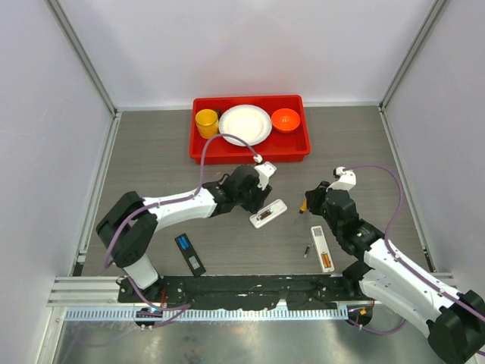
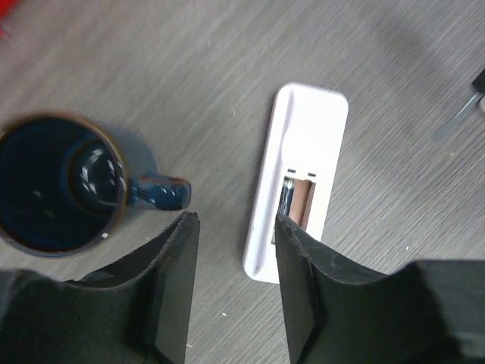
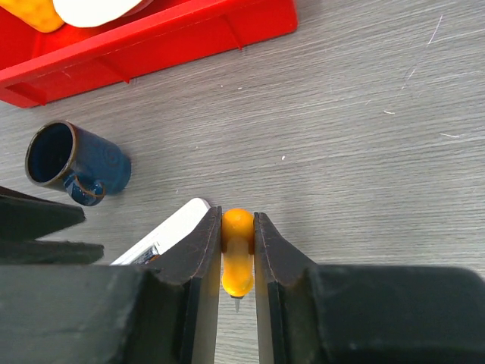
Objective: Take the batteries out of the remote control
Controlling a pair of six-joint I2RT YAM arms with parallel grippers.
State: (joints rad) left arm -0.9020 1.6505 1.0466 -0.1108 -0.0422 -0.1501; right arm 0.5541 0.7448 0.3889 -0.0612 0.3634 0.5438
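While one dark battery (image 2: 286, 203) sits in the open bay of the white remote (image 2: 303, 136), the slot beside it looks bare, so the unloading reads as half done at best. Over the remote's near end hangs the left claw (image 2: 237, 225), jaws partly apart and gripping nothing, one finger overlapping the remote's edge. Just right of the remote, the right claw (image 3: 238, 218) is clamped on the orange-handled screwdriver (image 3: 237, 265). A blue mug (image 2: 57, 182) stands on the bench (image 2: 189, 68) on the remote's other side. By the look of it, that seated battery is what's left to lift out.
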